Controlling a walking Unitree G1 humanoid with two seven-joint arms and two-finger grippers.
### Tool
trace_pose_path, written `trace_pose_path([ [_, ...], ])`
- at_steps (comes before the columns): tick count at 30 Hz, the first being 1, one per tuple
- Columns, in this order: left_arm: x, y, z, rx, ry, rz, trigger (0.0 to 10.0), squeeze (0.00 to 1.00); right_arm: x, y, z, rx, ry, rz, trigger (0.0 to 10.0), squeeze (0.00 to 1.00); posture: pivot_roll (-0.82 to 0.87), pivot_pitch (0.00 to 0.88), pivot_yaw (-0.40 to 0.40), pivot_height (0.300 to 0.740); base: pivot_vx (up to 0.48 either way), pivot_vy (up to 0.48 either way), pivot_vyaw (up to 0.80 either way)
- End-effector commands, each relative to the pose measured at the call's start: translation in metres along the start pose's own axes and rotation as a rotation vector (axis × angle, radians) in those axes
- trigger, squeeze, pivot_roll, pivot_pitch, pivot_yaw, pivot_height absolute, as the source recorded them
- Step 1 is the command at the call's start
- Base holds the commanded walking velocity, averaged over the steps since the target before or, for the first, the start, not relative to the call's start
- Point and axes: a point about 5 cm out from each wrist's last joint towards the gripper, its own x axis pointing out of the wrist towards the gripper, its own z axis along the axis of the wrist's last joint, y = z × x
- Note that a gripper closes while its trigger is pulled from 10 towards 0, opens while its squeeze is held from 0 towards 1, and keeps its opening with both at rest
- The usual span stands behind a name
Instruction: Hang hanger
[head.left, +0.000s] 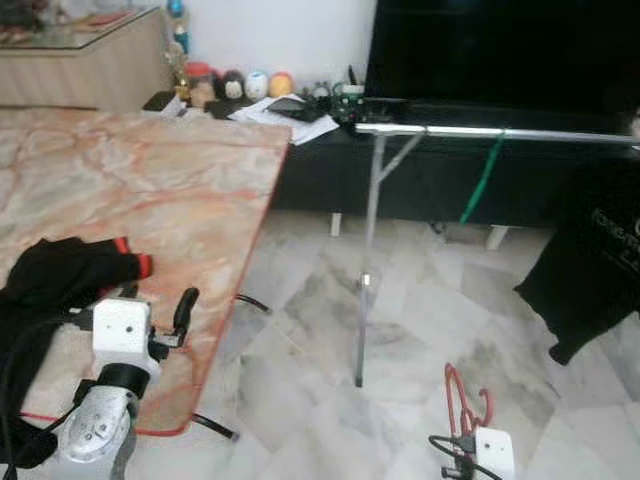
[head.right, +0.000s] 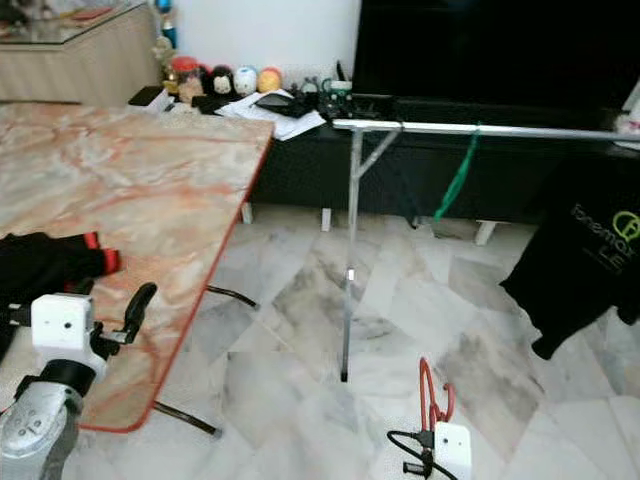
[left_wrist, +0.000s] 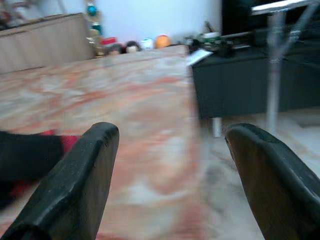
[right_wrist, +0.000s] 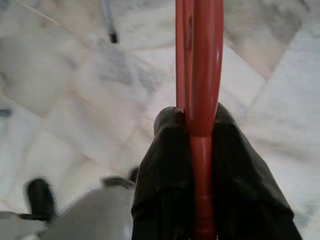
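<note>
The thin red plastic hanger (right_wrist: 199, 90) is clamped between the right gripper (right_wrist: 200, 145) fingers low over the marble floor, the left gripper (left_wrist: 170, 165) is spread empty, and lifting its hook onto the silver metal rail (head.left: 500, 132) is judged next.

The marble floor (head.left: 420, 330) lies open between the marble-topped table (head.left: 150, 200) on the left and the black shirt (head.left: 595, 270) hanging at the right. The rack's upright pole (head.left: 368, 260) stands in the middle of that gap, its horizontal rail (head.left: 500, 132) running rightward at the far side. A green hanger (head.left: 482, 180) hangs from the rail. The dark cabinet (head.left: 420, 180) closes off the far side beyond.
</note>
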Motion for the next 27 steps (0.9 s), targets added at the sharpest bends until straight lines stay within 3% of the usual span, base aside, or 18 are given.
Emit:
trace_pose_path([
  [1,0.000,0.001,-0.002,0.017,0.005,-0.009,10.0,0.00,0.001,-0.002,0.005,0.000,-0.020,-0.006,10.0,0.00,-0.08,0.000,-0.002,0.740,0.000,-0.337,0.00],
  [19,0.005,-0.006,-0.013,0.003,0.030,-0.063,10.0,0.00,0.000,-0.001,0.002,0.004,-0.016,-0.010,10.0,0.00,-0.08,0.000,0.013,0.740,0.000,-0.338,0.00],
  [27,0.005,-0.012,-0.047,0.039,0.167,-0.116,10.0,0.00,0.000,-0.001,0.003,0.007,-0.019,-0.012,10.0,0.00,-0.08,0.000,0.014,0.740,0.000,-0.178,0.00],
])
